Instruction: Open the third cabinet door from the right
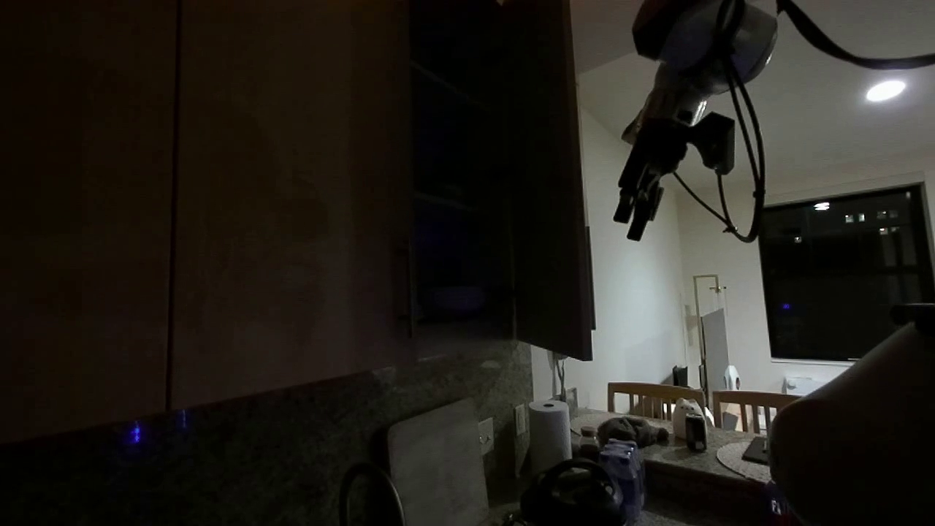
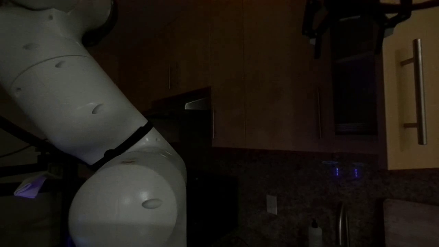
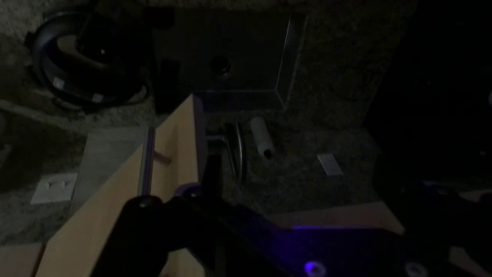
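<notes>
The third cabinet door from the right [image 2: 404,94] stood swung out from its wall cabinet [image 2: 355,89], above the kitchen counter [image 3: 334,73], its pale-beige front catching the light in an exterior view. A slim metal bar handle [image 2: 420,92] ran upright near the door's free edge. Behind it the cabinet's shelves lay in shadow, and a low object [image 2: 355,128] on the bottom one was too dim to name. The tool [image 2: 348,53] hung before that cabinet with its two fingers spread wide, released. In the wrist view one of the fingers [image 3: 213,173] appeared just beside the door's free edge, on its inner side; whether they touched could not be told. To the left, a wider matching door [image 2: 284,96] was closed, its own bar handle near its right edge. Below ran the granite backsplash [image 2: 291,178], with a wall outlet [image 2: 271,204] set into it and a pale cutting board [image 1: 438,464] leaning against it. The curved metal faucet [image 3: 241,150] rose between the cutting board and a white bottle [image 3: 261,134], near the sink [image 3: 291,57]. A dark appliance [image 1: 573,500] with a looped handle sat on the counter, and a white paper towel roll [image 1: 549,435] stood upright beyond it. Farther off were wooden chairs [image 1: 654,391], a dark window [image 1: 847,292] and a ceiling light [image 1: 886,90].
</notes>
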Motion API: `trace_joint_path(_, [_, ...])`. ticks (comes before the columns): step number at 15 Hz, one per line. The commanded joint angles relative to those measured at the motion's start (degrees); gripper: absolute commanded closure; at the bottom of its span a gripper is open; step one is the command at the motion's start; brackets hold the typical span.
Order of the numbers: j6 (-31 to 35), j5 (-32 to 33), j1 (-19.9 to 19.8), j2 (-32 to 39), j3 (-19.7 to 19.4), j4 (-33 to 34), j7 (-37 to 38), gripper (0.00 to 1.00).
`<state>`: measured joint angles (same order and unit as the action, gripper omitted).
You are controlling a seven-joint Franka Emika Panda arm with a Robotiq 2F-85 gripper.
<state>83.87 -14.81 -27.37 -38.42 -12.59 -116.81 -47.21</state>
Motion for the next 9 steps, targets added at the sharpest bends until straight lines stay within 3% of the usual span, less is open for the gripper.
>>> trace_joint_path(1, [0.5, 8.5, 6.7, 0.1, 1.2, -3.6, 11.5, 0.00])
trace_joint_path(4, [-2.1, 13.6, 11.5, 1.8, 2.2, -3.8, 20.4, 0.00])
trace_joint_path(9, [-5.6, 16.9, 17.2, 4.5, 3.4, -2.6, 29.9, 0.00])
